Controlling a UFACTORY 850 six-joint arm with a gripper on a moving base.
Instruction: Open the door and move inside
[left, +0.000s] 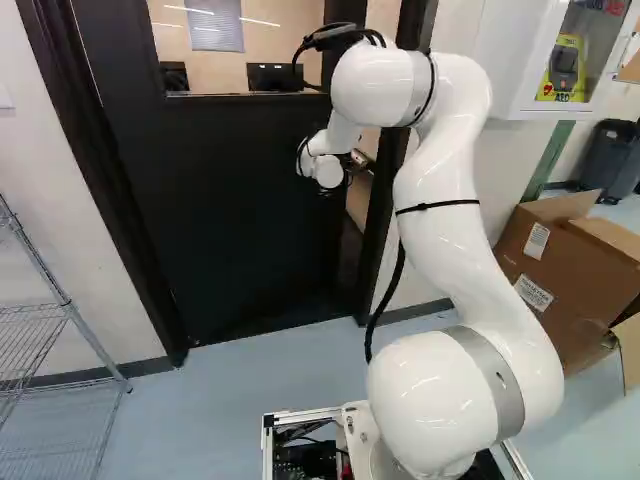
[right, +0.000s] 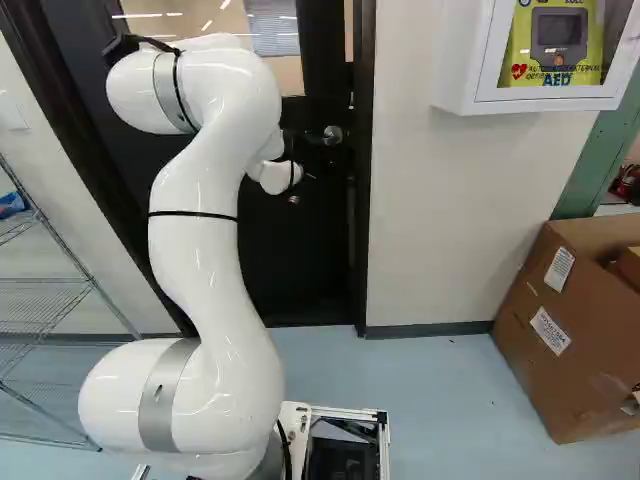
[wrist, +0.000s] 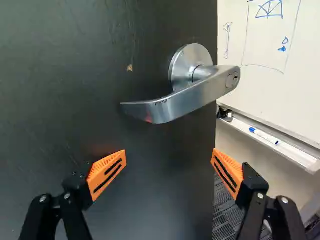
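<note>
Hand (wrist: 169, 156) open, short of handle (wrist: 177, 102). Door (wrist: 75, 90) ajar, seems inward-swinging; best push steadily, keeping hand clear of handle and edge.

A glossy white arm (left: 445, 245), ringed in grey and trimmed with black cable.

Smooth, bulbous joints are joined by curved tubular links. The large lower joint (left: 425, 400) is circled by a broad grey band (left: 492, 378), and a paler one (right: 168, 92) is set into the upper joint. The long link is cinched by a narrow black strap (right: 193, 214). Black cables (left: 341, 36) are looped over the top, and a thick black hose (left: 387, 300) is run beside the link. At the foot, a silvery metal frame (right: 350, 411) is fitted around black components. The pincer (left: 347, 181) is built with black, jointed fingers (wrist: 79, 194), studded with silver screws (wrist: 43, 198); its orange pads (wrist: 106, 173) are ribbed along one edge and marked by paired dark slots.
</note>
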